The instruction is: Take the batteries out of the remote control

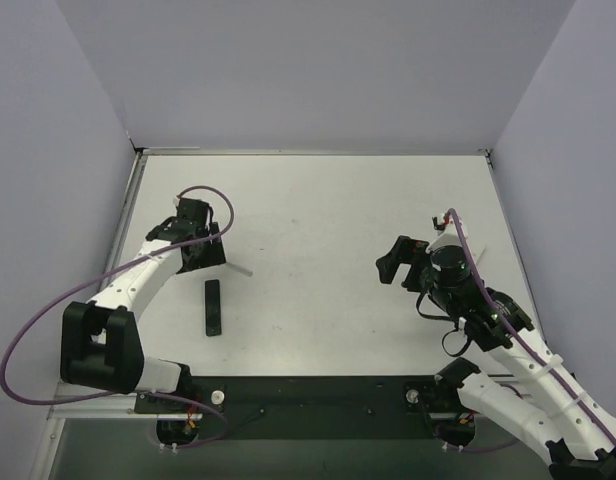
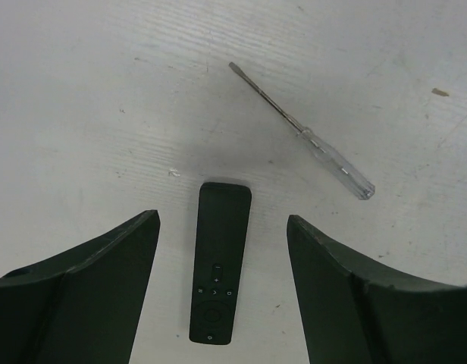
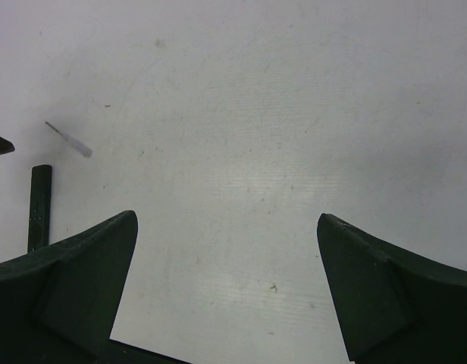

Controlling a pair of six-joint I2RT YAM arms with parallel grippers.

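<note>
The remote control [image 2: 218,262] is a slim black bar lying flat on the white table with its button face up, so no battery slot shows. It also shows in the top view [image 1: 213,307] and at the left edge of the right wrist view [image 3: 39,208]. The batteries are hidden. My left gripper [image 2: 222,218] hovers over the remote's far end, open, a finger on each side with table showing in both gaps. In the top view my left gripper [image 1: 200,258] sits just beyond the remote. My right gripper [image 1: 393,262] is far to the right, open over bare table [image 3: 226,220].
A small screwdriver [image 2: 302,130] with a thin metal shaft and a clear handle lies slantwise just right of the remote's far end [image 1: 238,268]. Grey walls enclose the table on three sides. The black base rail [image 1: 318,395] runs along the near edge.
</note>
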